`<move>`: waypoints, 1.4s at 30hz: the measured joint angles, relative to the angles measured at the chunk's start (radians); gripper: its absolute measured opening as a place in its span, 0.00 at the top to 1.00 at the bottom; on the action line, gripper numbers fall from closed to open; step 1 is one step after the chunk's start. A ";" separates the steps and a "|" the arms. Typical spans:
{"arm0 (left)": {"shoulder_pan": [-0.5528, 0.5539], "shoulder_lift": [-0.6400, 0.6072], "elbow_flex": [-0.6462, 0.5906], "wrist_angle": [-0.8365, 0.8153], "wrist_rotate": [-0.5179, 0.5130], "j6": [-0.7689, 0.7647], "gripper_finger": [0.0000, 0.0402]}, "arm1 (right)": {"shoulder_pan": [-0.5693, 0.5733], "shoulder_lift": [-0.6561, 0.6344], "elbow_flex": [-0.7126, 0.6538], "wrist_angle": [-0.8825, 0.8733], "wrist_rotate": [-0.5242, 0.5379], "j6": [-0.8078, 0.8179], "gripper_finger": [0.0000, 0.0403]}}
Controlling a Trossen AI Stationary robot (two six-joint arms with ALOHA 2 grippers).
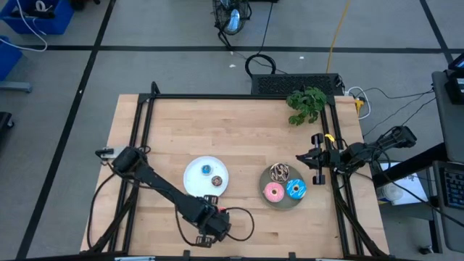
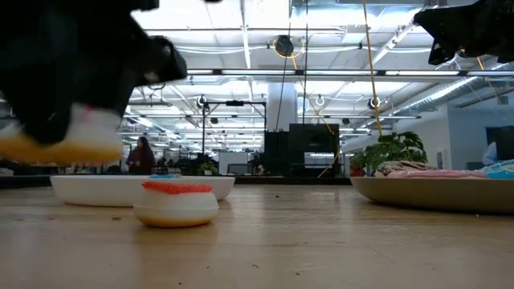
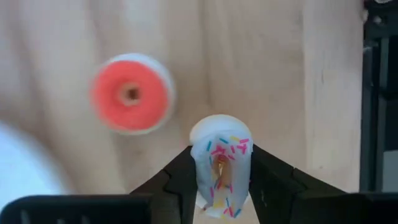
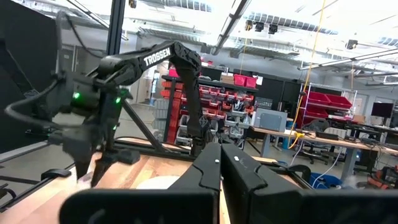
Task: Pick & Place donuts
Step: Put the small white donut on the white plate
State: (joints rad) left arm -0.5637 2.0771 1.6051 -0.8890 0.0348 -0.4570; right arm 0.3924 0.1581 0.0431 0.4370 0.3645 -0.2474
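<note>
My left gripper (image 1: 211, 222) is near the table's front edge, shut on the tiny whitish-pink donut (image 3: 221, 167), which also shows in the low view (image 2: 64, 138). The tiny red-orange donut (image 3: 131, 93) lies flat on the table beside the white plate (image 1: 194, 177). The tiny blue donut (image 1: 206, 170) and the tiny brown donut (image 1: 216, 180) lie on that plate. The pink donut (image 1: 274, 192), the blue donut (image 1: 296, 189) and the speckled donut (image 1: 280, 172) lie on the grey plate (image 1: 284, 204). My right gripper (image 1: 317, 168) is shut and empty, raised at the table's right edge. My left gripper pinches the whitish-pink donut by two opposite sides of its rim (image 3: 200, 168) between its two fingers, which point down from above. The ring is squeezed narrow, its sprinkled face toward the wrist camera. It is lifted clear of the table (image 2: 64, 138).
A green plant sprig (image 1: 306, 104) lies at the table's far right corner. A black frame (image 1: 239, 96) runs around the table's edges. Bare wood lies between the two plates and across the far half.
</note>
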 joint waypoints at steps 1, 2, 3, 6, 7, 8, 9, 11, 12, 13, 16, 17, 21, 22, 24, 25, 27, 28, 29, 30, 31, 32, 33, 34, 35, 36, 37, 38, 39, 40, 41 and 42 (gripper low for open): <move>0.001 -0.017 0.000 -0.019 -0.018 0.001 0.68 | 0.000 0.000 0.000 0.000 0.000 0.000 1.00; 0.002 -0.036 0.000 -0.047 -0.038 0.001 0.68 | 0.000 0.000 0.000 0.000 0.000 0.000 1.00; 0.005 -0.057 0.000 -0.076 -0.059 -0.001 0.68 | 0.000 0.000 0.000 0.000 0.000 0.000 1.00; 0.014 -0.118 0.001 -0.200 -0.118 -0.022 0.68 | 0.000 0.000 0.000 0.000 0.000 0.000 1.00; 0.016 -0.137 0.001 -0.244 -0.139 -0.025 0.68 | 0.000 0.000 0.000 0.001 0.000 0.000 1.00; 0.021 -0.156 0.001 -0.286 -0.162 -0.026 0.68 | 0.000 0.000 0.000 0.000 0.000 0.000 1.00; 0.023 -0.175 0.001 -0.321 -0.193 -0.027 0.68 | 0.000 0.000 0.000 0.000 0.000 0.000 1.00; 0.030 -0.208 0.001 -0.376 -0.250 -0.037 0.68 | 0.000 0.000 0.000 0.000 0.000 0.000 1.00; 0.038 -0.220 -0.004 -0.385 -0.266 -0.043 0.68 | 0.000 0.000 0.000 0.000 0.000 -0.001 1.00; 0.046 -0.231 -0.015 -0.386 -0.270 -0.043 0.68 | 0.000 0.000 0.000 0.000 0.000 -0.001 1.00; 0.068 -0.244 -0.062 -0.361 -0.271 -0.037 0.68 | 0.000 0.000 0.000 0.000 0.000 -0.001 1.00; 0.074 -0.245 -0.084 -0.348 -0.268 -0.028 0.68 | 0.000 0.000 0.000 0.000 0.000 -0.001 1.00; 0.097 -0.243 -0.202 -0.280 -0.238 0.007 0.68 | 0.000 0.000 0.000 0.000 0.000 -0.001 1.00; 0.104 -0.244 -0.234 -0.253 -0.222 0.019 0.68 | 0.000 0.000 0.000 0.000 0.000 -0.001 1.00; 0.120 -0.243 -0.289 -0.210 -0.210 0.038 0.68 | 0.000 0.000 0.000 0.000 0.000 -0.001 1.00; 0.128 -0.242 -0.310 -0.197 -0.211 0.042 0.68 | 0.000 0.000 0.000 0.000 0.000 -0.001 1.00; 0.145 -0.243 -0.343 -0.183 -0.214 0.052 0.68 | 0.000 0.000 0.000 0.000 0.000 -0.002 1.00; 0.156 -0.244 -0.359 -0.174 -0.210 0.057 0.68 | 0.000 0.000 0.000 0.000 0.000 -0.002 1.00; 0.166 -0.244 -0.377 -0.159 -0.205 0.065 0.68 | 0.000 0.000 0.000 0.000 0.000 -0.002 1.00; 0.177 -0.244 -0.393 -0.146 -0.196 0.069 0.68 | 0.000 0.000 0.000 0.000 0.000 -0.003 1.00; 0.187 -0.243 -0.408 -0.134 -0.192 0.071 0.68 | 0.000 0.000 0.000 0.000 0.000 -0.003 1.00; 0.199 -0.243 -0.421 -0.125 -0.192 0.070 0.68 | 0.000 0.000 0.000 0.000 0.000 -0.003 1.00; 0.209 -0.243 -0.431 -0.109 -0.192 0.070 0.68 | 0.000 0.000 0.000 0.000 0.000 -0.003 1.00; 0.219 -0.243 -0.439 -0.094 -0.192 0.070 0.68 | 0.000 0.000 0.000 0.000 0.000 -0.003 1.00; 0.228 -0.243 -0.442 -0.079 -0.192 0.070 0.68 | 0.000 0.000 0.000 0.000 0.000 -0.003 1.00; 0.234 -0.243 -0.443 -0.068 -0.192 0.070 0.68 | 0.000 0.000 0.000 0.000 0.000 -0.003 1.00; 0.240 -0.243 -0.442 -0.059 -0.193 0.070 0.68 | 0.000 0.000 0.000 0.000 0.000 -0.003 1.00; 0.246 -0.244 -0.442 -0.055 -0.191 0.070 0.68 | 0.000 0.000 0.000 0.000 0.000 -0.003 1.00; 0.250 -0.244 -0.442 -0.054 -0.191 0.065 0.68 | 0.000 0.000 0.000 0.000 0.000 -0.003 1.00; 0.253 -0.244 -0.442 -0.053 -0.186 0.059 0.68 | 0.000 0.000 0.000 0.000 0.000 -0.003 1.00; 0.257 -0.244 -0.442 -0.053 -0.178 0.057 0.68 | 0.000 0.000 0.000 0.000 0.000 -0.003 1.00; 0.260 -0.244 -0.442 -0.053 -0.169 0.063 0.67 | 0.000 0.000 0.000 0.000 0.000 -0.003 1.00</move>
State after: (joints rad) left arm -0.3035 1.8336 1.1629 -0.9424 -0.1344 -0.3942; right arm 0.3923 0.1585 0.0429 0.4366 0.3645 -0.2504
